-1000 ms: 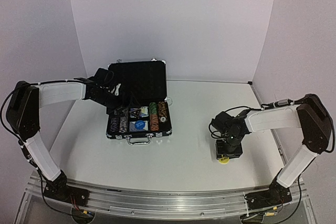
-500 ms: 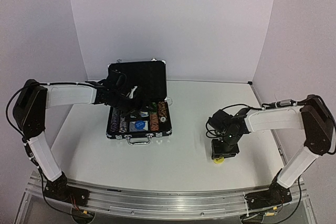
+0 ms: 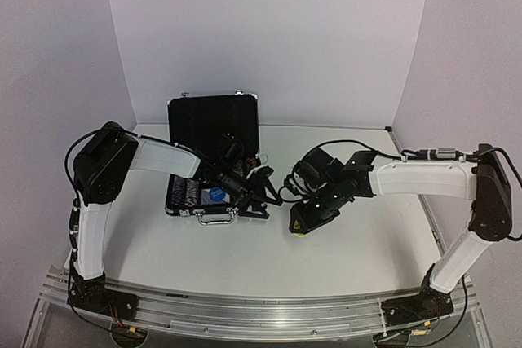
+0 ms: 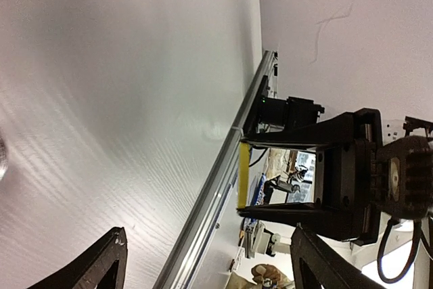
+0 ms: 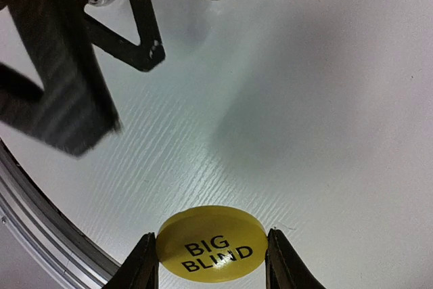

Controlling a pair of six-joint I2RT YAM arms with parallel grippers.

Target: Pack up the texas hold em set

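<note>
One white table, pale walls — right gripper clamps yellow button, left gripper gapes.

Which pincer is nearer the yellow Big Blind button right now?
Right. The right pincer grips the yellow button; the left pincer hangs open at the front right corner of the case, apart from the button.

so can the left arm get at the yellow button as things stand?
Probably yes: the left gripper is open and faces the yellow button, with nothing between them. But the right gripper is shut on it, so only the free edge can be taken.
</note>
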